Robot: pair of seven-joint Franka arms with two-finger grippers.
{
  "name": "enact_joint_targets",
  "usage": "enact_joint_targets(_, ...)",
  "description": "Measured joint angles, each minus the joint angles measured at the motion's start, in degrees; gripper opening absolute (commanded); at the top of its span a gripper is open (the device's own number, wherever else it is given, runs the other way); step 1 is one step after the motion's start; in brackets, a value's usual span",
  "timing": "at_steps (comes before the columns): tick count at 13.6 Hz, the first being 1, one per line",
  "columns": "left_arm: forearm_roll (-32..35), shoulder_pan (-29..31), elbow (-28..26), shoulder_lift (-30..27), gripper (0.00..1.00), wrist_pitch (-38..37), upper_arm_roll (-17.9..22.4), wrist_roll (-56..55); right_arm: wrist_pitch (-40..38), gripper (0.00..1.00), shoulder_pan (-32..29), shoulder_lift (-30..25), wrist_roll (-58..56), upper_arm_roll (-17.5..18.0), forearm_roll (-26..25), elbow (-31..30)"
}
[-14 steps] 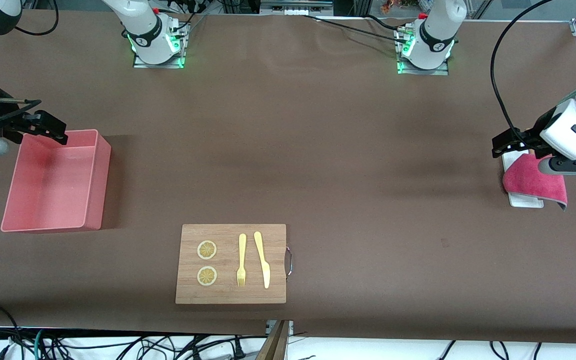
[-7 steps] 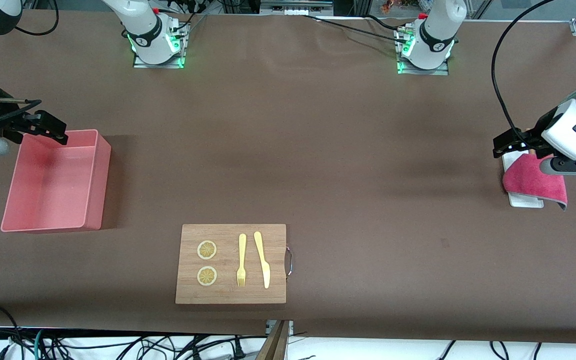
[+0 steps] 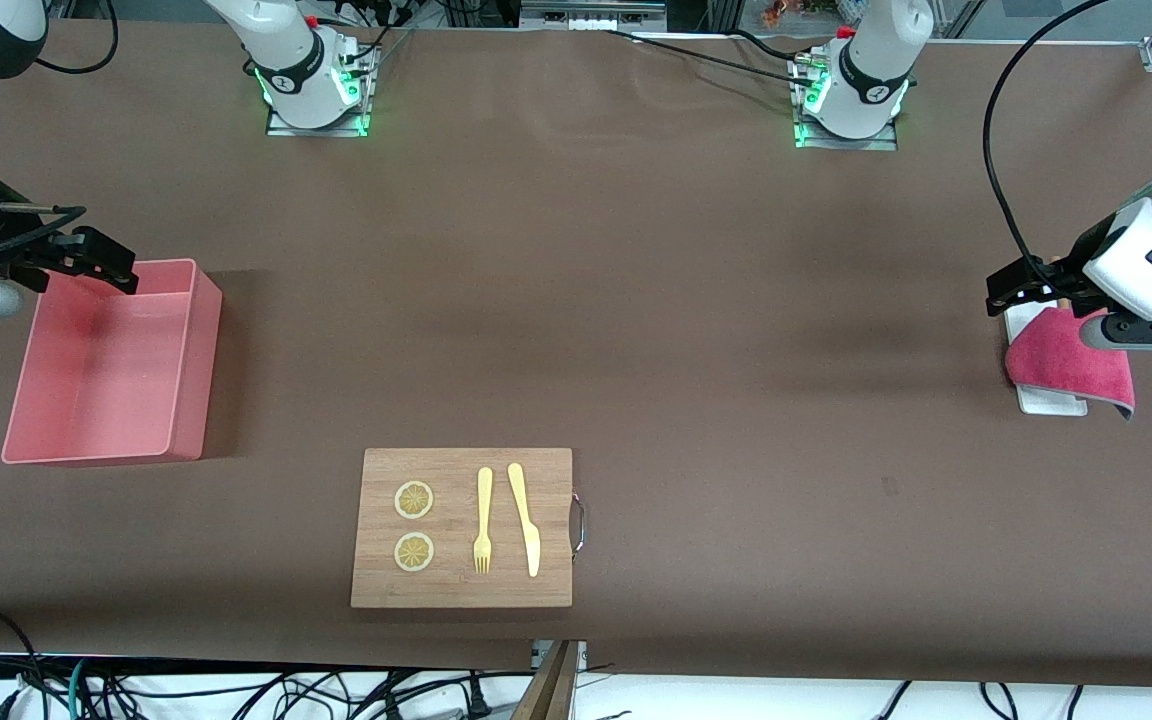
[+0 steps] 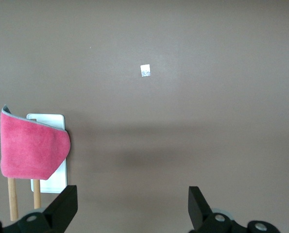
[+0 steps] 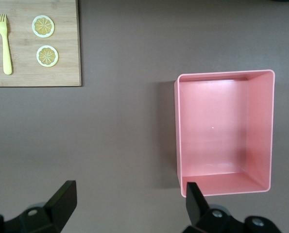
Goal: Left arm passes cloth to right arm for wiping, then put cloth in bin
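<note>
The crimson-pink cloth (image 3: 1071, 365) lies draped over a small white tray (image 3: 1048, 403) at the left arm's end of the table, its grey edge showing. My left gripper (image 3: 1016, 292) hangs open and holds nothing, just beside the cloth and above the tray's end. In the left wrist view the cloth (image 4: 30, 150) sits off to one side of the left gripper (image 4: 132, 194), on the tray (image 4: 47, 120). The pink bin (image 3: 191, 370) stands with nothing in it at the right arm's end. My right gripper (image 3: 106, 262) hovers open over its rim. In the right wrist view the bin (image 5: 177, 131) lies beside the right gripper (image 5: 129, 191).
A wooden board (image 3: 461, 590) with a metal handle lies near the front camera, carrying two lemon slices (image 3: 414, 500), a yellow fork (image 3: 483, 520) and a yellow knife (image 3: 524, 518). Two wooden sticks (image 4: 11, 199) poke out under the cloth. Brown table stretches between board, bin and tray.
The right arm has shifted very slightly by the bin. The left arm and the cloth have stayed put.
</note>
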Motion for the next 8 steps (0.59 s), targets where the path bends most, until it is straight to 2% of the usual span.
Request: enact_joint_targets(8,0.0,0.0,2.5,3.7,1.00,0.7,-0.1,0.0,0.0,0.99,0.0,0.0,0.0,0.0,0.0,0.1)
